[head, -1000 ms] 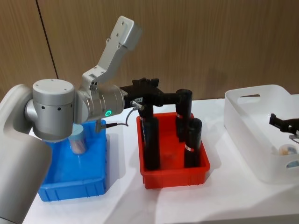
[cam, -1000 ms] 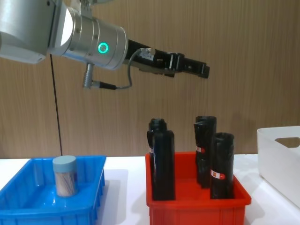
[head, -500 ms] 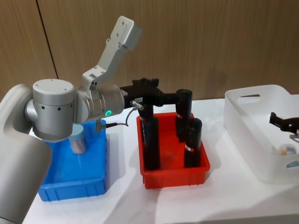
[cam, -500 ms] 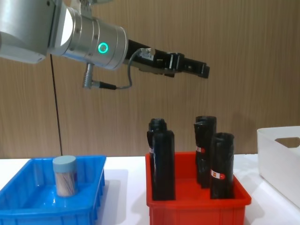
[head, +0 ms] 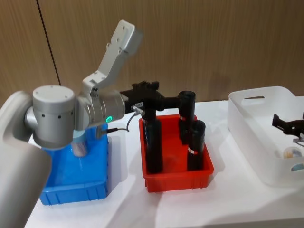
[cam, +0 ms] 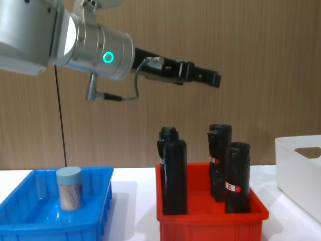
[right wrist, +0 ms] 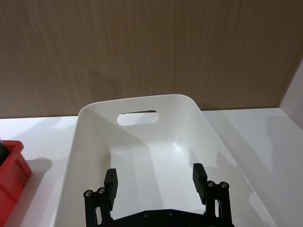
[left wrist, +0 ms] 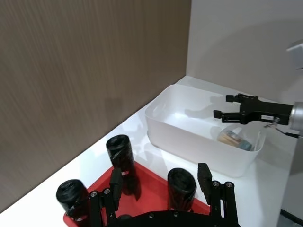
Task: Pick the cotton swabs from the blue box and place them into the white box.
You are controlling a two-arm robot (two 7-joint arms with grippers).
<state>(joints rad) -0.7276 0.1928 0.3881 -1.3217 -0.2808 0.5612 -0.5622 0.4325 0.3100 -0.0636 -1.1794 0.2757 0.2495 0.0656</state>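
The counter (head: 237, 199) carries three bins in a row, and the red bin (head: 175, 179) in the middle serves as the marker. The white box (head: 247, 102) stands well to the red bin's right and the blue box (head: 71, 192) just to its left. The red bin itself holds only tall black rolls (cam: 173, 173), which are no part of the job.

By the look of it the task is partly done. One jar of cotton swabs (left wrist: 235, 138) already lies inside the white box. Another jar (cam: 69, 188) stands upright in the blue box with its pale lid on, so at least one transfer is left.

Neither arm holds anything. The left gripper (cam: 214, 79) hangs high above the red bin, pointing toward its right side. Its fingers (left wrist: 204, 174) are apart with nothing between them. The right gripper (right wrist: 155, 174) is over the white box, well right of the red bin. Its fingers (right wrist: 199, 172) are also spread and empty. The next step, I judge, is for the left arm to go to the blue box.

Against the frames from a second ago, the left arm has swung a little. Its gripper tip sits slightly lower and nearer the red bin's left side. The jars, the boxes and the rolls sit as they did, but the right gripper has moved slightly.
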